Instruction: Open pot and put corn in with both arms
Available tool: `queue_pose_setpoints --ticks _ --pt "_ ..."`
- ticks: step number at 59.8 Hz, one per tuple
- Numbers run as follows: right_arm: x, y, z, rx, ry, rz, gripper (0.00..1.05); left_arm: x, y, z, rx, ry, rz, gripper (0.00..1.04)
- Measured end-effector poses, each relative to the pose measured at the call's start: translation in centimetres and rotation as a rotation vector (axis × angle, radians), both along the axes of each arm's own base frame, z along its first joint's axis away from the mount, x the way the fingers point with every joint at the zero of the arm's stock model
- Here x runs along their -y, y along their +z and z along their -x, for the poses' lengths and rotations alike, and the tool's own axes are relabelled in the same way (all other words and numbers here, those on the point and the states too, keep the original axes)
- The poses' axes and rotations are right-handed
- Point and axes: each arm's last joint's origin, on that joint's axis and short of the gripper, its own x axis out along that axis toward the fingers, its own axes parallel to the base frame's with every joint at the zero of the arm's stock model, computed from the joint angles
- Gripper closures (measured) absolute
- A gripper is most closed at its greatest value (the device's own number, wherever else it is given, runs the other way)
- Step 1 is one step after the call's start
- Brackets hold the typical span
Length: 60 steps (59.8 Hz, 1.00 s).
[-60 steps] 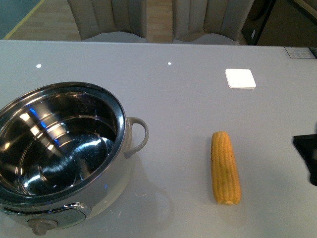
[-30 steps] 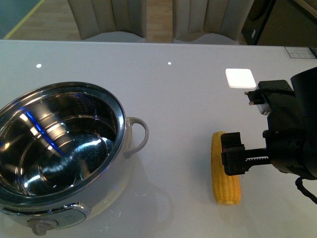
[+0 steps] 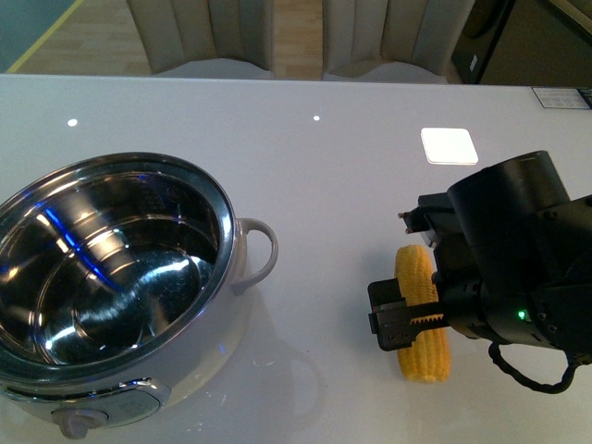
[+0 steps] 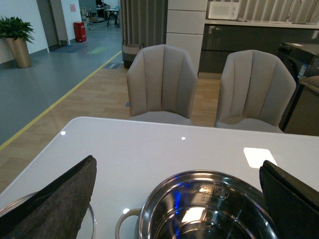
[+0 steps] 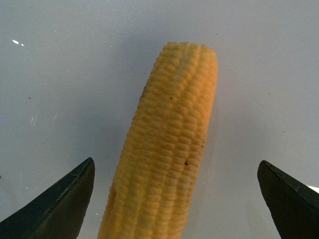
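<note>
Looking at the front view, we see the pot (image 3: 225, 231) at the lower left of the frame, uncovered, its shiny steel bowl holding only reflections. The corn (image 3: 425, 357) lies on the white table (image 3: 324, 176) at the lower right, well apart from the pot and pointing roughly up and down the frame. The right arm (image 3: 509, 250) hangs over the cob and hides its middle, so we only see its upper tip and lower end.

In the right wrist view, the right gripper (image 5: 174, 199) is spread wide. Its dark fingers (image 5: 60, 199) sit in the two lower corners, with the cob between them and bare table on either side; neither finger touches it.

In the left wrist view, the left gripper (image 4: 177, 199) is also spread wide and grips nothing. Its fingers (image 4: 55, 199) frame the pot at the bottom centre, and two beige chairs (image 4: 162, 84) stand behind the table in the upper half.
</note>
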Motion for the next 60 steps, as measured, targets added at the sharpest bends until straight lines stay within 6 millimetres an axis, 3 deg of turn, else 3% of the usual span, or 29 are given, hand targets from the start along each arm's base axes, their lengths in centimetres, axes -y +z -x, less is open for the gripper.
queue_pose_setpoints --ticks 8,14,20,31,38,48,60 --pt "-0.3 -1.1 0.1 -0.035 0.010 0.012 0.12 0.0 0.0 0.0 0.000 0.000 0.000 0.07" --pt "-0.5 -1.5 0.2 -0.053 0.020 0.011 0.34 0.0 0.0 0.0 0.000 0.000 0.000 0.07" --pt "-0.5 -1.6 0.2 -0.060 0.025 0.007 0.49 0.0 0.0 0.0 0.000 0.000 0.000 0.07" --pt "-0.2 -0.9 0.5 -0.063 0.029 -0.020 0.67 0.0 0.0 0.0 0.000 0.000 0.000 0.07" --pt "0.6 1.2 0.6 -0.028 0.022 -0.064 0.74 0.0 0.0 0.0 0.000 0.000 0.000 0.07" --pt "1.5 5.6 -0.2 0.063 0.008 -0.147 0.78 0.0 0.0 0.0 0.000 0.000 0.000 0.07" --pt "0.7 10.3 -0.6 0.140 0.004 -0.267 0.82 0.0 0.0 0.0 0.000 0.000 0.000 0.07"
